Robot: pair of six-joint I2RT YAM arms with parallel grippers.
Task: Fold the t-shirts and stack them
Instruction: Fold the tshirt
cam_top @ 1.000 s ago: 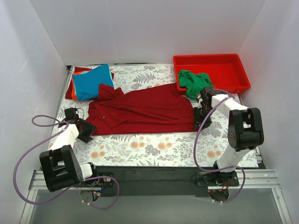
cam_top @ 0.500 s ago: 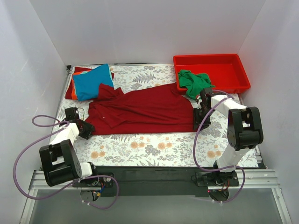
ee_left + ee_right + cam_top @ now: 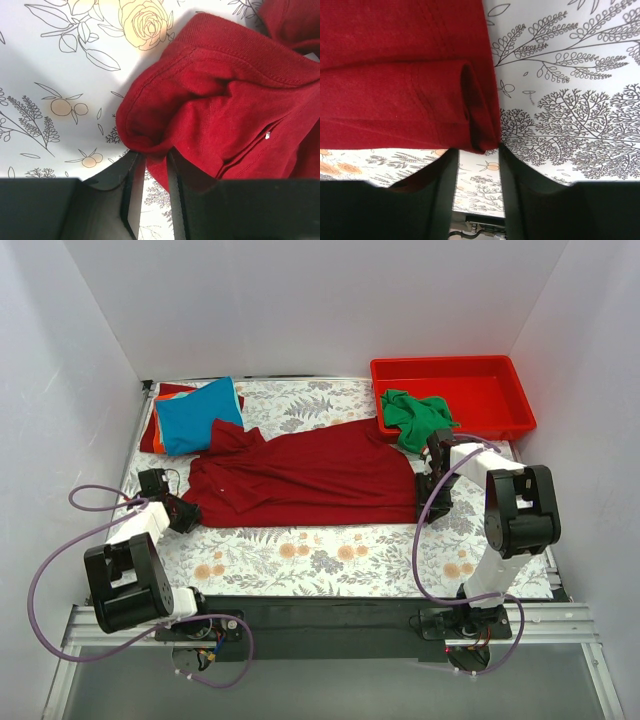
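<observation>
Looking down, we find the blue t-shirt (image 3: 195,415) stacked upper left, the dark red t-shirt (image 3: 310,475) unfolded mid-worktop (image 3: 330,555) and the green t-shirt (image 3: 415,415) draped on the tray (image 3: 470,368), while the left wrist view shows our left pincer (image 3: 154,161) clamped on the dark red corner and the right wrist view our right pincer (image 3: 477,151) apart astride its hem.

A dark red t-shirt (image 3: 310,475), green t-shirt (image 3: 415,415), bright blue t-shirt (image 3: 195,418), red tray (image 3: 480,400), floral table cloth (image 3: 330,555).

The blue t-shirt (image 3: 197,415) covers most of the orange t-shirt (image 3: 158,425) and red t-shirt (image 3: 172,390) beneath it. Both wrist views crop the dark red t-shirt (image 3: 240,100); whether the left end effector (image 3: 155,157) pinches its hem is unclear.
</observation>
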